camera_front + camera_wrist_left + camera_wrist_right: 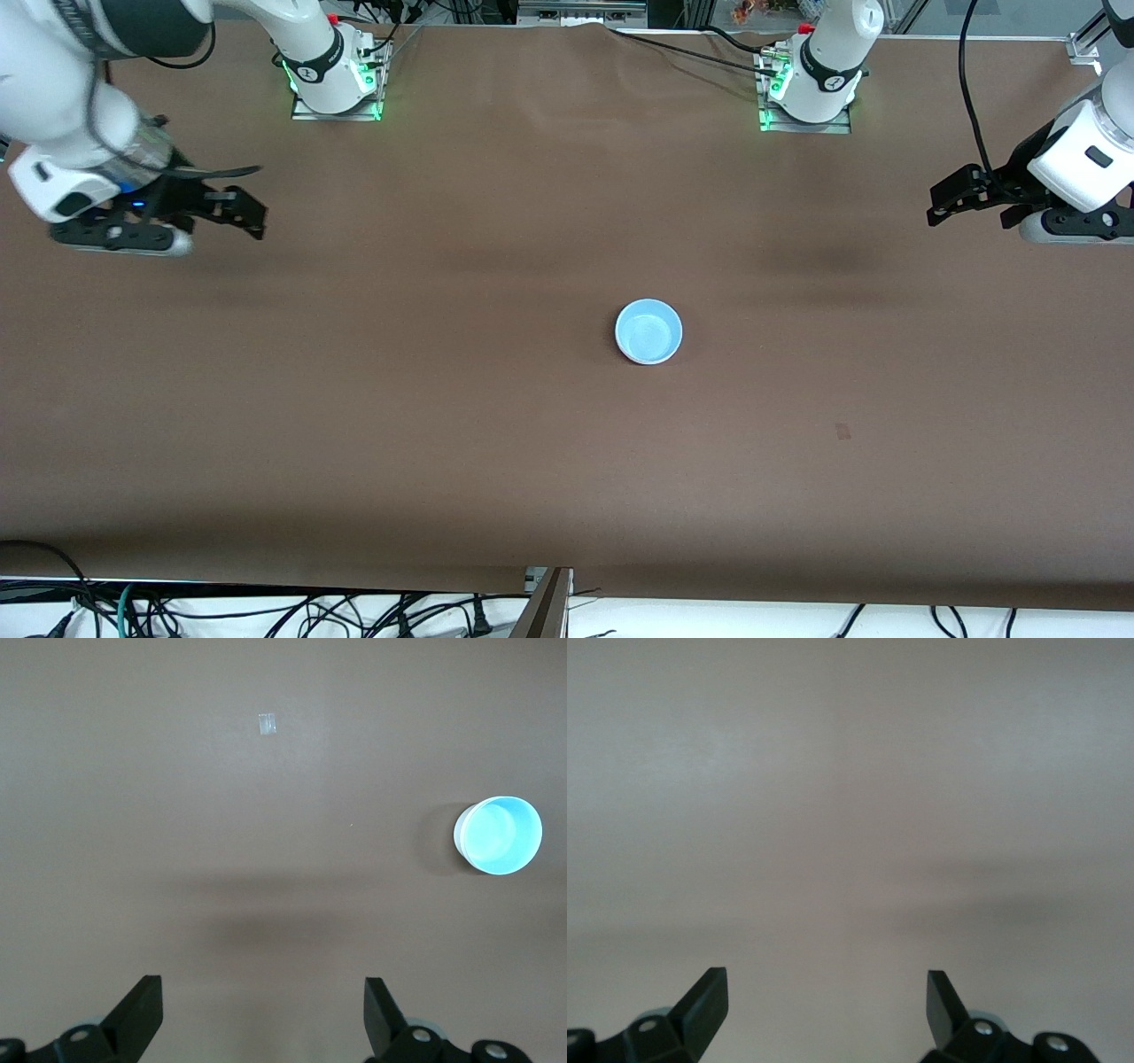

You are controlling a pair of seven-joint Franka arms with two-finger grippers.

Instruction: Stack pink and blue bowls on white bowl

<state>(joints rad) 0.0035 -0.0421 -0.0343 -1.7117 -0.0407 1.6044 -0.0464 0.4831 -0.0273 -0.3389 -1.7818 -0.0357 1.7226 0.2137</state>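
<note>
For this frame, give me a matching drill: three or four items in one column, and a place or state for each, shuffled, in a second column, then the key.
Items
1. blue bowl
2. left gripper
3. right gripper
4. small pale mark

Places or states
A. open, over the right arm's end of the table
B. upright on the brown table, near its middle
C. open, over the left arm's end of the table
D. flat on the table surface, apart from the bowl

Pairs: 1-B, 2-C, 3-A, 4-D
</note>
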